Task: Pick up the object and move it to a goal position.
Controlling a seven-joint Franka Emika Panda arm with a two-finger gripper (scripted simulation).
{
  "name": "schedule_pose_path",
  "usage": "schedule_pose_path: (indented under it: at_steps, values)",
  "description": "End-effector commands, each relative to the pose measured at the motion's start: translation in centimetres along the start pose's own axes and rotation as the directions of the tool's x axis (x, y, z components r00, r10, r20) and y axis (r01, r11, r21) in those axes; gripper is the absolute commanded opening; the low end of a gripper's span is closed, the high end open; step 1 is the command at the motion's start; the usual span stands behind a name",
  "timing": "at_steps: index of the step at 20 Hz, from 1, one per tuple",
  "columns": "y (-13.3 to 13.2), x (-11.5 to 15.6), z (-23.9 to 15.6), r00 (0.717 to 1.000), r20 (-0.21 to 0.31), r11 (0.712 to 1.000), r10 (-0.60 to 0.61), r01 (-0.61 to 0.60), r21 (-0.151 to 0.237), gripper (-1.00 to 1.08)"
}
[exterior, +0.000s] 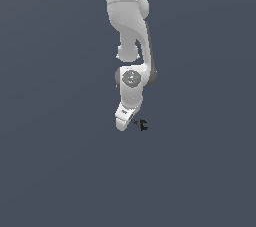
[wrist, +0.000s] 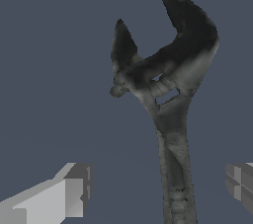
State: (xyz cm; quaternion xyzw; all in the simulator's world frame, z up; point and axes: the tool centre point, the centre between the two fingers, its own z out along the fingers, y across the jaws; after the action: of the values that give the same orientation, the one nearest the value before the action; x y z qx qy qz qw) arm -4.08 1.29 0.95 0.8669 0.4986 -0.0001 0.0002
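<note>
Between wide-open pincer (wrist: 158,193) fingers, not gripped: dark wrench (wrist: 170,94), no readable markings.

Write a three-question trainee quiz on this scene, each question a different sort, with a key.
1. True or false: the tool is shut on the wrench.
2. Seen from the wrist view, the wrench's shaft lies: A) between the fingers B) outside both fingers C) out of sight.
3. Fill in: the wrench's forked end is ____ than its shaft.

Key: 1 false; 2 A; 3 darker.
</note>
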Motion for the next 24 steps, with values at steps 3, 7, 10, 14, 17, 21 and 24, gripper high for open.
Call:
schedule_pose_path:
  at_steps: [3,7,10,14,17,21,24]
  values:
    - [0.0,0.0,0.2,1.000,0.000,1.000,0.000,0.000,0.000,-1.00]
    - [0.0,0.0,0.2,1.000,0.000,1.000,0.000,0.000,0.000,-1.00]
    - [0.0,0.0,0.2,1.000,0.000,1.000,0.000,0.000,0.000,-1.00]
    - [-0.3,0.7,-0.3,1.000,-0.002,1.000,-0.007,0.007,0.000,-1.00]
    - [-0.6,1.5,-1.2,1.000,-0.002,1.000,-0.007,0.007,0.000,-1.00]
    - [-1.2,3.3,-3.2,1.000,-0.002,1.000,-0.007,0.007,0.000,-1.00]
    - [-1.8,5.2,-5.2,1.000,-0.001,1.000,-0.006,0.006,0.000,-1.00]
